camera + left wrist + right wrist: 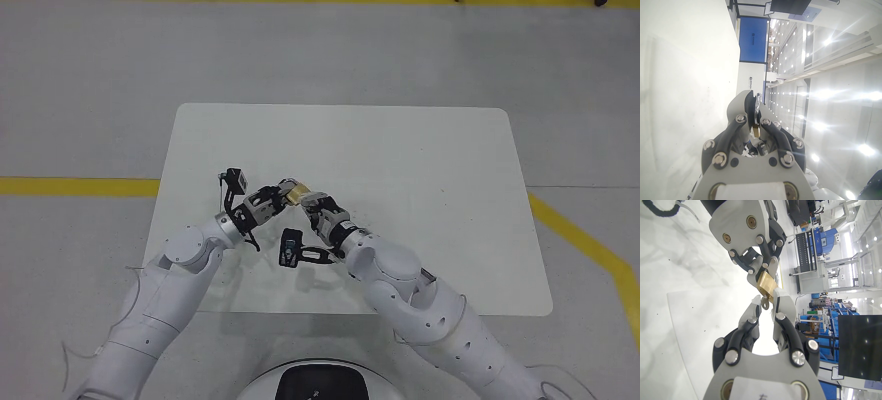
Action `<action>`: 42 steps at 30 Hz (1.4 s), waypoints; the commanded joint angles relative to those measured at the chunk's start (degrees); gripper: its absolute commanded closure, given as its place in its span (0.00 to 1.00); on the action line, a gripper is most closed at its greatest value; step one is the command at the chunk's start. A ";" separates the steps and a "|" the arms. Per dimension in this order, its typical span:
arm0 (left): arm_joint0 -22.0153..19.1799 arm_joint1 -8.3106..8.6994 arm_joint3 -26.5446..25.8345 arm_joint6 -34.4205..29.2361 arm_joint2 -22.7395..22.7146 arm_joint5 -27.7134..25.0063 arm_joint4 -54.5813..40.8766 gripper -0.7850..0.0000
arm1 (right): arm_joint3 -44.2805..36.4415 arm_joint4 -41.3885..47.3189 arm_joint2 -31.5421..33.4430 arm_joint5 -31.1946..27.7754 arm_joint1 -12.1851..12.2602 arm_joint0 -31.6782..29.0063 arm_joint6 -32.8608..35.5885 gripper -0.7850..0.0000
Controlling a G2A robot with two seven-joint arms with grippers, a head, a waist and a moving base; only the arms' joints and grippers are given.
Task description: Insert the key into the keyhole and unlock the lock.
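The small silver key [765, 303] sits in the keyhole at the base of the brass padlock [767, 283], its round bow sticking out. The right gripper [767, 298] is nearly closed, one fingertip on each side of the bow with gaps showing. The left gripper [755, 102] is clamped on the padlock at its shackle [757, 106] end and holds it above the white table [450, 150].
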 commanded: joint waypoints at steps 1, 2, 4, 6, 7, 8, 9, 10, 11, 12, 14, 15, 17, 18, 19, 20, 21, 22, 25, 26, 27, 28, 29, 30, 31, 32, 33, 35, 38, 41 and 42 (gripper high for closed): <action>0.04 -0.03 -0.07 -0.06 -0.08 0.01 0.09 1.00 | 0.06 0.31 0.28 -0.21 -0.11 -0.12 -0.31 1.00; 0.07 -0.05 -0.08 -0.09 -0.12 -0.04 0.16 1.00 | 0.10 0.46 0.45 -0.24 -0.17 -0.17 -0.49 1.00; 0.15 -0.09 -0.12 -0.02 -0.21 -0.14 0.15 1.00 | 0.19 0.91 0.85 -0.31 -0.27 -0.33 -0.70 1.00; 0.20 -0.12 -0.21 -0.06 -0.29 -0.15 0.23 1.00 | 0.27 1.57 1.30 -0.44 -0.36 -0.50 -1.02 1.00; 0.24 -0.13 -0.25 -0.06 -0.35 -0.22 0.27 1.00 | 0.31 2.24 1.61 -0.42 -0.41 -0.62 -1.33 1.00; 0.30 -0.14 -0.32 -0.04 -0.40 -0.36 0.32 1.00 | 0.42 2.99 2.00 -0.37 -0.45 -0.74 -1.68 1.00; 0.34 -0.15 -0.40 -0.02 -0.46 -0.57 0.47 1.00 | 0.50 3.81 2.48 -0.13 -0.49 -0.89 -1.91 1.00; 0.42 -0.17 -0.52 -0.01 -0.51 -0.88 0.56 1.00 | 0.60 5.08 3.00 0.18 -0.55 -1.14 -2.23 1.00; 0.54 -0.19 -0.66 0.13 -0.62 -1.47 0.62 1.00 | 0.79 6.43 3.62 0.49 -0.60 -1.34 -2.56 1.00; 0.73 -0.21 -0.83 0.35 -0.74 -2.16 0.64 1.00 | 1.01 7.36 4.27 0.87 -0.63 -1.49 -2.56 1.00; 1.12 -0.21 -1.19 0.44 -0.97 -3.31 0.76 1.00 | 1.20 9.96 5.37 1.70 -0.74 -1.99 -3.42 1.00; 1.26 -0.21 -1.41 0.35 -1.08 -3.87 0.96 1.00 | 1.36 11.60 6.15 1.84 -0.74 -2.17 -4.34 1.00; 1.59 -0.20 -1.63 0.34 -1.28 -4.68 1.15 1.00 | 1.53 13.48 7.34 1.77 -0.70 -2.59 -5.47 1.00; 1.71 -0.21 -1.75 0.32 -1.34 -4.95 1.31 1.00 | 1.60 14.85 7.91 1.50 -0.69 -2.80 -6.35 1.00; 1.80 -0.21 -1.88 0.26 -1.39 -5.19 1.39 1.00 | 1.73 16.05 8.47 1.09 -0.67 -2.91 -7.29 1.00; 1.90 -0.22 -1.95 0.24 -1.45 -5.42 1.45 1.00 | 1.90 16.88 9.02 0.73 -0.63 -3.02 -7.90 1.00; 1.97 -0.23 -1.96 0.30 -1.51 -5.50 1.58 1.00 | 1.96 17.85 9.46 0.33 -0.60 -3.20 -8.63 1.00; 2.00 -0.24 -2.03 0.34 -1.57 -5.60 1.65 1.00 | 2.07 18.99 9.92 -0.18 -0.57 -3.36 -9.52 1.00; 2.18 -0.27 -2.18 0.51 -1.80 -6.26 1.89 1.00 | 2.67 22.51 11.30 -1.92 -0.48 -3.76 -11.76 1.00; 2.23 -0.27 -2.21 0.59 -1.84 -6.50 2.14 1.00 | 2.99 23.82 11.84 -2.58 -0.45 -3.86 -12.43 1.00; 2.26 -0.28 -2.26 0.61 -1.87 -6.68 2.42 1.00 | 3.28 25.47 12.31 -3.53 -0.42 -3.94 -13.45 1.00; 2.27 -0.27 -2.32 0.67 -1.89 -6.92 2.86 1.00 | 3.75 27.22 12.90 -4.50 -0.38 -3.95 -14.50 1.00; 2.32 -0.28 -2.42 0.81 -1.89 -7.24 3.28 1.00 | 4.26 28.57 13.49 -5.38 -0.33 -3.91 -15.21 1.00; 2.38 -0.29 -2.56 1.00 -1.88 -7.65 3.78 1.00 | 4.67 29.76 13.98 -6.18 -0.28 -3.88 -15.77 1.00; 2.46 -0.30 -2.71 1.18 -1.84 -8.05 4.40 1.00 | 5.11 31.24 14.41 -7.08 -0.26 -3.89 -16.44 1.00; 2.56 -0.31 -2.88 1.41 -1.83 -8.40 4.92 1.00 | 5.60 32.59 14.87 -7.97 -0.22 -3.79 -16.84 1.00; 2.69 -0.32 -3.11 1.66 -1.84 -8.74 5.22 1.00 | 6.02 33.59 15.29 -8.55 -0.19 -3.69 -16.93 1.00; 2.96 -0.30 -3.59 2.29 -1.91 -9.57 6.66 1.00 | 6.63 35.84 15.78 -10.01 -0.17 -3.55 -17.27 1.00; 3.53 -0.26 -4.50 3.59 -2.03 -11.09 9.22 1.00 | 8.19 40.25 16.77 -12.98 -0.12 -3.04 -18.46 1.00; 4.15 -0.26 -5.39 4.94 -2.04 -11.51 11.12 1.00 | 9.41 42.90 17.62 -14.94 -0.02 -2.57 -18.37 1.00; 4.29 -0.27 -5.58 4.97 -2.02 -11.39 11.07 1.00 | 9.37 42.64 17.75 -15.01 0.02 -2.42 -17.76 1.00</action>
